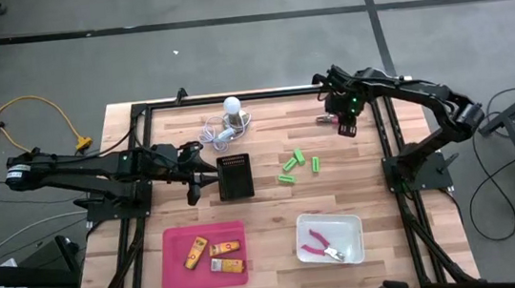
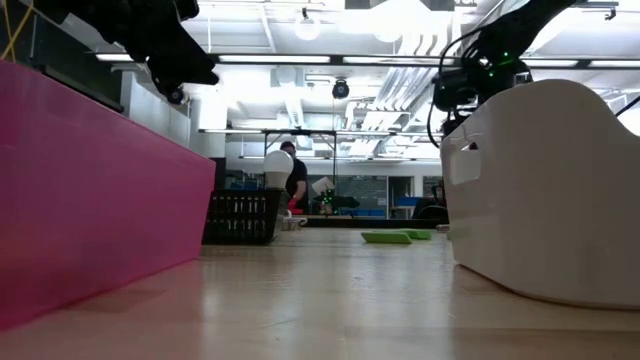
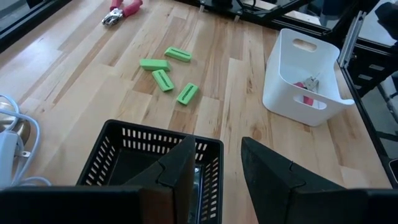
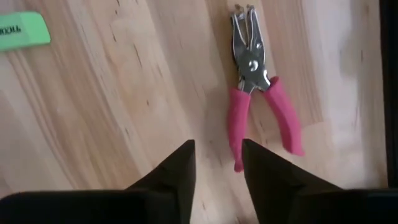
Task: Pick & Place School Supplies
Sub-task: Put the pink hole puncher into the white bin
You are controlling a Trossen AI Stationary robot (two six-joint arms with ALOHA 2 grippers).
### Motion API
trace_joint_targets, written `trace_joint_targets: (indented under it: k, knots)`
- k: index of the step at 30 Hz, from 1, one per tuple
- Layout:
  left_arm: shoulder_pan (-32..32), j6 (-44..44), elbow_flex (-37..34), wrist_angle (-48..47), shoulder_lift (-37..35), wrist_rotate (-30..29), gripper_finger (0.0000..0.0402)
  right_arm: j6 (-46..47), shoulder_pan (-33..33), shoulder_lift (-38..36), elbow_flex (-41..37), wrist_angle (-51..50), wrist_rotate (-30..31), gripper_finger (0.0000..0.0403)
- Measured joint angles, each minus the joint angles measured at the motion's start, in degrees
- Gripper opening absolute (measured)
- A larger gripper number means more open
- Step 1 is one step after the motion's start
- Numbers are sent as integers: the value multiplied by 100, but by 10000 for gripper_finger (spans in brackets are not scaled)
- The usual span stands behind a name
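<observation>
A pink-handled plier-like tool [image 4: 261, 93] lies flat on the wooden table near its far right side [image 1: 324, 118]. My right gripper [image 4: 217, 165] hangs above its handle ends, pointing down, open, with nothing between the fingers. Several green pieces [image 1: 298, 164] lie loose at mid-table. Three yellow-orange pieces [image 1: 214, 256] lie in a pink tray [image 1: 177, 268]. A second pink-handled tool [image 1: 324, 245] lies in a white bin [image 1: 347, 223]. My left gripper [image 3: 217, 162] waits, open, over the left rim of a black ribbed box [image 1: 235, 175].
A white bulb with a coiled pale cord [image 1: 230, 113] lies at the far middle. Black frame rails run along the table's left, right and far edges. Bare wood lies between the green pieces and the two trays at the near edge.
</observation>
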Motion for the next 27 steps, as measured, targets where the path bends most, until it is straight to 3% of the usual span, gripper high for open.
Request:
trace_joint_targets:
  k: [8, 15, 27]
  knots:
    - [0, 0, 0, 0, -1, 0, 127, -4, -13, 0, 2, 192, -92, 154]
    - [0, 0, 1, -2, 0, 0, 127, 3, -185, 233, 4, 181, -380, 157]
    - [0, 0, 1, -7, -1, 0, 127, -1, -199, 928, 4, 295, -202, 157]
